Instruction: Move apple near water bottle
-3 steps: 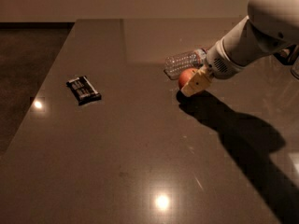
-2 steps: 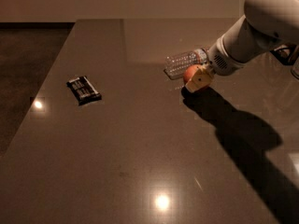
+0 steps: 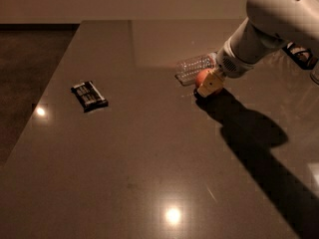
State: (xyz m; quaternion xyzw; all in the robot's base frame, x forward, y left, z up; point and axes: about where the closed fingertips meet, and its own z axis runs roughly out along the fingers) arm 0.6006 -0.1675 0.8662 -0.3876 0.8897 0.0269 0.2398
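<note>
Your gripper [image 3: 208, 83] sits low over the table [image 3: 149, 183], in its far right part, at the end of the white arm [image 3: 259, 39] that reaches in from the right edge. It is opening around the apple [image 3: 201, 76]: one tan finger shows on the fruit's near side, the other is hidden behind it, and the red-orange skin bulges out toward the left edge. The relation to watch is this: the water bottle [image 3: 193, 66] lies on its side just beyond the apple, toward the far edge, with its long axis running roughly left to right and one end hidden behind the arm. Apple and bottle are just beside each other; you cannot tell whether they touch. By my reading, only finishing the release is left. The black snack bar wrapper [image 3: 89, 95] lies well apart, near the left edge
</note>
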